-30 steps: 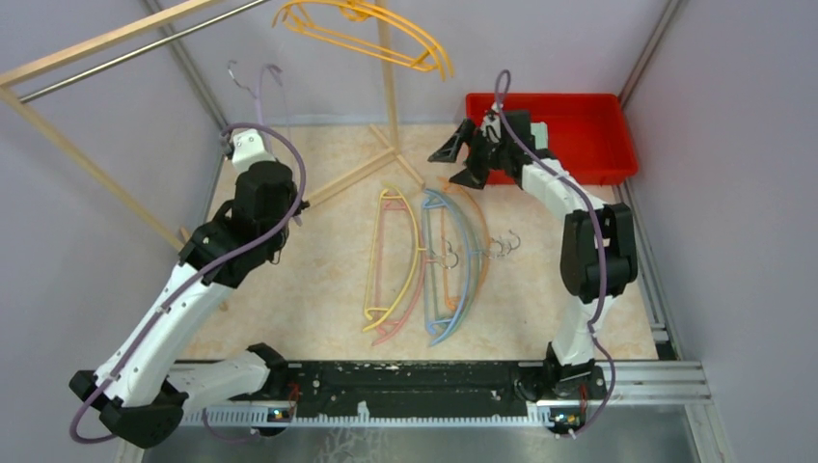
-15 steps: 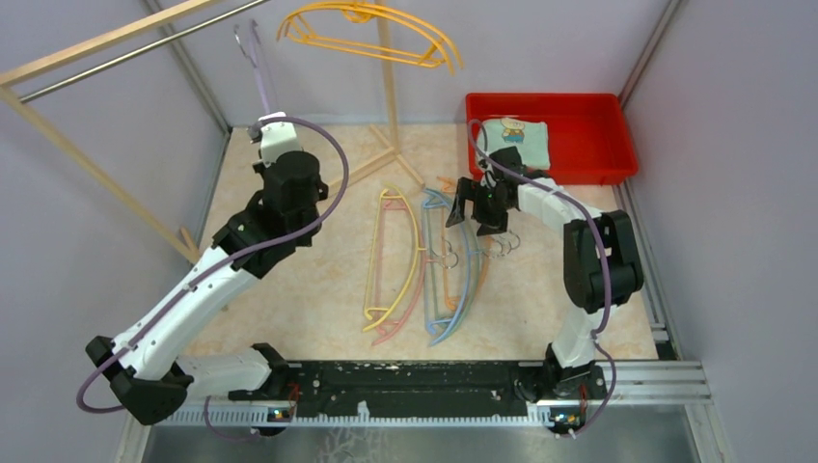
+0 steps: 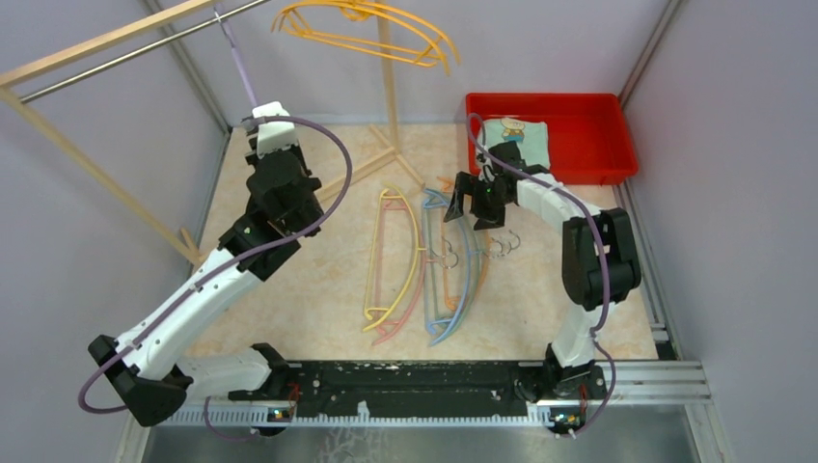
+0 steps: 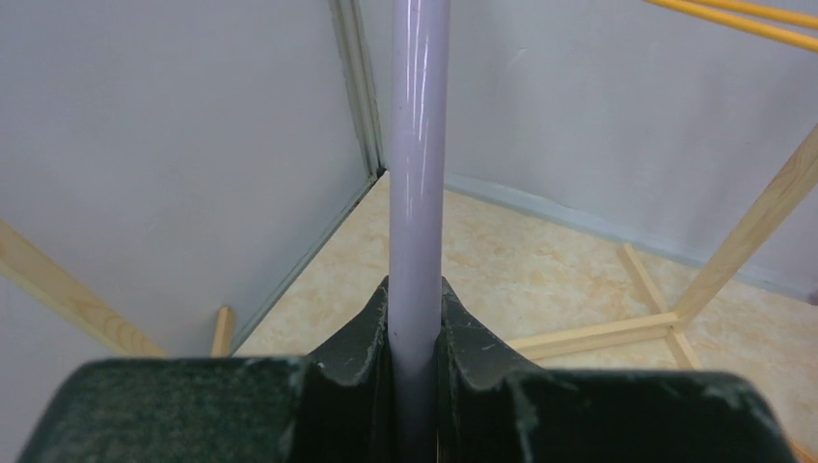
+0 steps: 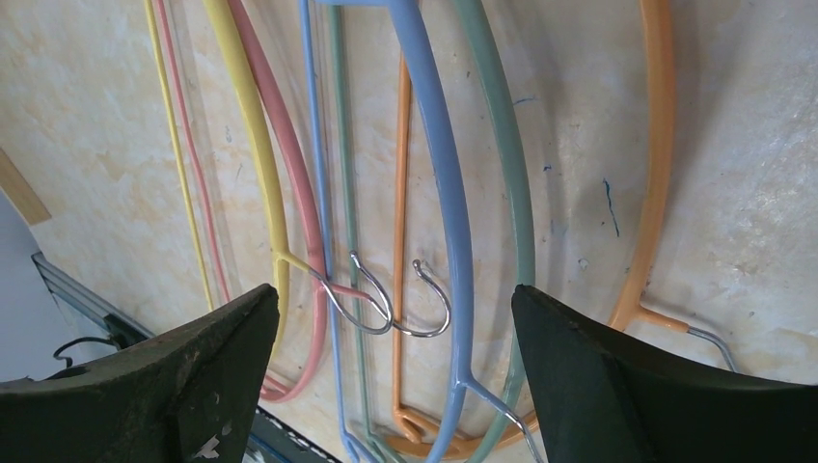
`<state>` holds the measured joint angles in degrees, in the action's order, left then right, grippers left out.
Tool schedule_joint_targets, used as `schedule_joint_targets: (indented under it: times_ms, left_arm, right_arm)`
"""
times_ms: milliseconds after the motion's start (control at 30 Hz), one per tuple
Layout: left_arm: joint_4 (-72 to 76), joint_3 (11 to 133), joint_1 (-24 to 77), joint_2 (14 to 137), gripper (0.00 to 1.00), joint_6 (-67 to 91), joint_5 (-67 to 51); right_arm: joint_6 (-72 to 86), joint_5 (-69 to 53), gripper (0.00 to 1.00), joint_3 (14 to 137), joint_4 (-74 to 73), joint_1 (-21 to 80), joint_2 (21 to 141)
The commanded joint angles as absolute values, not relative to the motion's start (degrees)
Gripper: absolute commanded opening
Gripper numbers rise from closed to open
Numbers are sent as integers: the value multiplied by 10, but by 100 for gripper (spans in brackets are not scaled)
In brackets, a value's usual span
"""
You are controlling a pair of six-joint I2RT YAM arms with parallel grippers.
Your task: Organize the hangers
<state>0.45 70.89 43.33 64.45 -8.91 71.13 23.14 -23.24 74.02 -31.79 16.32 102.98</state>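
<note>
My left gripper (image 3: pixel 261 120) is raised at the back left, shut on a purple hanger (image 3: pixel 239 64) whose top reaches up to the metal rail (image 3: pixel 116 60). In the left wrist view its purple bar (image 4: pixel 418 164) stands clamped between the fingers (image 4: pixel 364 333). Two yellow-orange hangers (image 3: pixel 371 37) hang at the top. Yellow (image 3: pixel 405 260), pink (image 3: pixel 384 333), blue (image 3: pixel 453 289), green and orange hangers lie side by side on the floor. My right gripper (image 3: pixel 473 212) hovers open just above the blue hanger (image 5: pixel 439 193), green hanger (image 5: pixel 511 193) and orange hanger (image 5: pixel 658 145), nothing between its fingers.
A pale wooden rack frame (image 3: pixel 68 145) runs along the left, with its foot bars (image 3: pixel 371 164) crossing the floor behind the hangers. A red bin (image 3: pixel 588 154) holding a folded cloth (image 3: pixel 518 135) stands at the back right. Walls close in on both sides.
My left arm has lifted the purple hanger up toward the rail. My right gripper has come from the bin down over the floor hangers, its jaws a little narrower.
</note>
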Motion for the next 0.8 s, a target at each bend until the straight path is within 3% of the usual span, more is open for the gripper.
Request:
schedule_joint_targets:
  times_ms: [0, 233, 767]
  left_arm:
    - [-103, 763, 408, 656, 0, 23, 683]
    - [-189, 761, 388, 667, 0, 117, 645]
    - [-166, 757, 361, 663, 0, 123, 608]
  right_arm:
    - [233, -245, 90, 770, -308, 164, 1031]
    - [236, -247, 89, 776, -308, 164, 1034]
    - [240, -259, 87, 762, -292, 164, 1039]
